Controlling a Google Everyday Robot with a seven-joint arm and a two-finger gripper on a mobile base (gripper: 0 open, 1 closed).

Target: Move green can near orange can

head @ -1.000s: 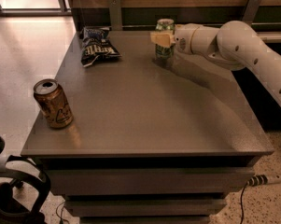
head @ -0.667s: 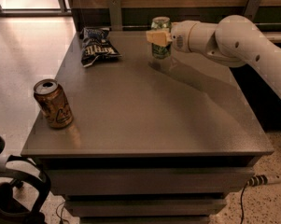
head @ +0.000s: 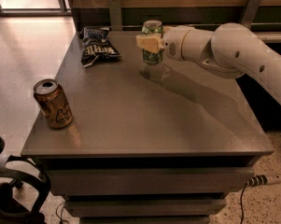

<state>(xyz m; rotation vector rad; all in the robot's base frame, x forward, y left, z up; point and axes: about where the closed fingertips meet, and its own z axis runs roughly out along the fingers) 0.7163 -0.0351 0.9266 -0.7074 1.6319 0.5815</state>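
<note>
The green can is upright at the far middle of the grey table, held a little above its surface. My gripper reaches in from the right on a white arm and is shut on the green can, with one tan finger across its front. The orange can stands upright near the table's front left corner, far from the green can.
A dark blue chip bag lies at the table's far left. A wooden wall with metal brackets runs behind the table. A black chair base sits on the floor at lower left. A cable lies at lower right.
My gripper has carried the green can a little to the left and slightly up from the table. The orange can and the chip bag have not moved.
</note>
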